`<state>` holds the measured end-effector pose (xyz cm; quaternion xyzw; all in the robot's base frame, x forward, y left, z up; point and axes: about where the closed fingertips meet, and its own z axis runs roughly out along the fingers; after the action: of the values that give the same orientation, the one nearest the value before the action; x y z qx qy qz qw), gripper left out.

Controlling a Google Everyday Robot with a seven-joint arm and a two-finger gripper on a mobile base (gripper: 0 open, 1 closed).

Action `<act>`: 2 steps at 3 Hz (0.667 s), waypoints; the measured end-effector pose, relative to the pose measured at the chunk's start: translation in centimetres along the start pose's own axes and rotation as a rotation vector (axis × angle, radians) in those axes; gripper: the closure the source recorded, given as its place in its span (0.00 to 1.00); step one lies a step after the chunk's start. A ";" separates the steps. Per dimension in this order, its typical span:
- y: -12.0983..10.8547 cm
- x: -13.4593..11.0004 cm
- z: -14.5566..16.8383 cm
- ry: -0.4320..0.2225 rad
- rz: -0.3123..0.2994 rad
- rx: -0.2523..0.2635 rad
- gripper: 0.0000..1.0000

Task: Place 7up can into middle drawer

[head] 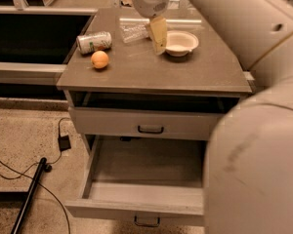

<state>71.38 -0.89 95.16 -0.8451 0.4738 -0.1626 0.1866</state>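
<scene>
The 7up can (94, 42) lies on its side at the back left of the cabinet top (136, 74), just behind the orange fruit (99, 59). My gripper (158, 37) hangs over the back middle of the top, to the right of the can and apart from it, between a clear plastic bottle (133, 31) and a white bowl (181, 43). It holds nothing that I can see. The middle drawer (141, 199) is pulled far out at the bottom, with nothing visible inside it. My arm hides its right end.
The drawer one tier higher (146, 123) is shut, with a dark handle. My arm (254, 130) fills the right side of the view. Cables and a black pole (31, 189) lie on the floor at the left.
</scene>
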 end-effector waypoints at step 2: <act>-6.5 -4.5 5.6 -0.143 -0.012 0.046 0.21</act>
<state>76.50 7.07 92.84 -0.8529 0.4504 -0.1136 0.2385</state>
